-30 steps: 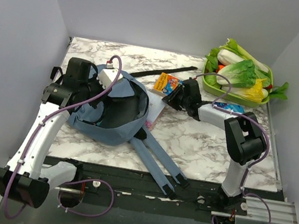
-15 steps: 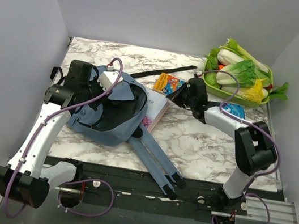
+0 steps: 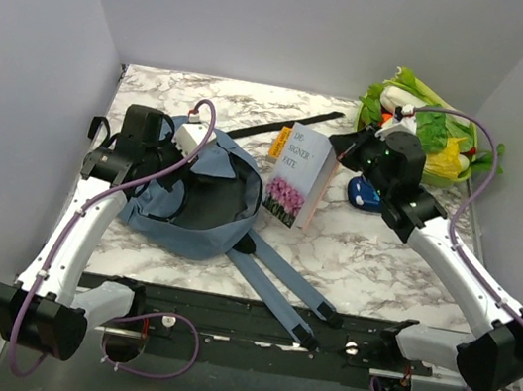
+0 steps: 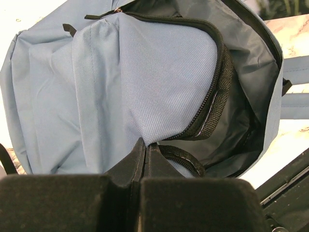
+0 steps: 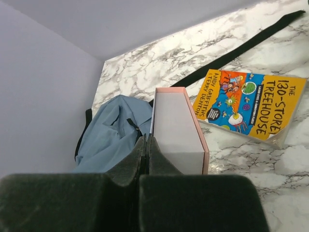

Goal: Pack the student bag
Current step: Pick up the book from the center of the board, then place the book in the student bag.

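Note:
The student bag (image 3: 201,208), dusty blue, lies open on the left of the table with its dark inside showing and its straps (image 3: 277,283) trailing toward the front edge. My left gripper (image 3: 180,155) is shut on the fabric flap at the bag's zipper opening (image 4: 145,144) and holds it up. My right gripper (image 3: 345,153) is shut on the cover edge of a pink book (image 3: 300,177) with flowers on its front. It holds the book upright in the air, just right of the bag's opening. In the right wrist view, the book (image 5: 177,128) hangs beside my fingertips, with the bag (image 5: 110,137) below.
A yellow children's book (image 5: 251,104) lies flat behind the pink one. A black strap (image 3: 288,125) lies at the back. A small blue object (image 3: 366,193) sits on the marble under my right arm. A green tray (image 3: 388,160) of vegetables stands at the back right.
My right gripper has lifted the pink book off the table and stood it upright by the bag, and the arm has risen. The blue object now shows. The left gripper still holds the flap.

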You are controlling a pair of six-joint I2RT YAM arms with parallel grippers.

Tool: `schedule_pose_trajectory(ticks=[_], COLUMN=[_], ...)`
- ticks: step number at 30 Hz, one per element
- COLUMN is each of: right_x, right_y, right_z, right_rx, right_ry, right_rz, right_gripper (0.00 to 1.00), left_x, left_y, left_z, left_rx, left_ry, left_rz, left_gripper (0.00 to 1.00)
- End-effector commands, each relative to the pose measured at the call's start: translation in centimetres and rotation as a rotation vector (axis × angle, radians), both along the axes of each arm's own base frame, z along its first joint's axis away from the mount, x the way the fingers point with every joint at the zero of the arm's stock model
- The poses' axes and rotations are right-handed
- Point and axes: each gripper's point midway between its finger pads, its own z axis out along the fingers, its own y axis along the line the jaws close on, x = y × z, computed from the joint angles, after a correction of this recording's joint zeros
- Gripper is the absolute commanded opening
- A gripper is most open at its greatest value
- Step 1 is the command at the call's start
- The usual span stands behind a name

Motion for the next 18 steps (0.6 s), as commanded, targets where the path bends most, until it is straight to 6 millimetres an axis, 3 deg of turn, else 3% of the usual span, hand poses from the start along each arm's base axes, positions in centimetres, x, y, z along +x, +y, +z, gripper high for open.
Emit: schedule_pose_trajectory(ticks=[1, 3, 9, 13, 14, 16, 17, 18], right_x=[-1.6, -2.3, -4.8, -5.6, -5.7, -5.9, -6.1, -5.9], right_y=[-1.6, -1.6, -2.0, -0.9, -0.5, 0.9, 1.3, 1.9], right_z=[3.3, 5.3, 6.7, 5.0, 2.7, 1.6, -0.6, -0.6], right_rx=[-0.028, 0.008, 0.141, 0.3, 0.321, 0.446, 0.46, 0.494], right_ry=[-0.035, -0.049, 0.003, 0.094, 0.153, 0.212, 0.261, 0.263], right_rz=[-0.022, -0.011, -0.01, 0.007, 0.007, 0.047, 0.048, 0.053], right_gripper=[0.01, 0.01, 0.01, 0.01, 0.01, 0.01, 0.01, 0.01], left_x=[0.9, 0.9, 0.6, 0.4, 0.3, 0.3, 0.3, 0.3], left_y=[-0.6, -0.6, -0.8, -1.1, -1.1, -1.0, -1.0, -0.9], left_z=[1.1, 0.8, 0.0, 0.0, 0.0, 0.3, 0.3, 0.3], left_rx=[-0.039, -0.044, -0.059, -0.077, -0.078, -0.077, -0.076, -0.074], left_ry=[-0.046, -0.039, -0.021, -0.021, -0.02, -0.03, -0.034, -0.038], left_rz=[-0.007, -0.001, 0.002, -0.001, 0.0, 0.0, 0.0, 0.002], left_gripper=[0.0, 0.0, 0.0, 0.0, 0.0, 0.0, 0.0, 0.0])
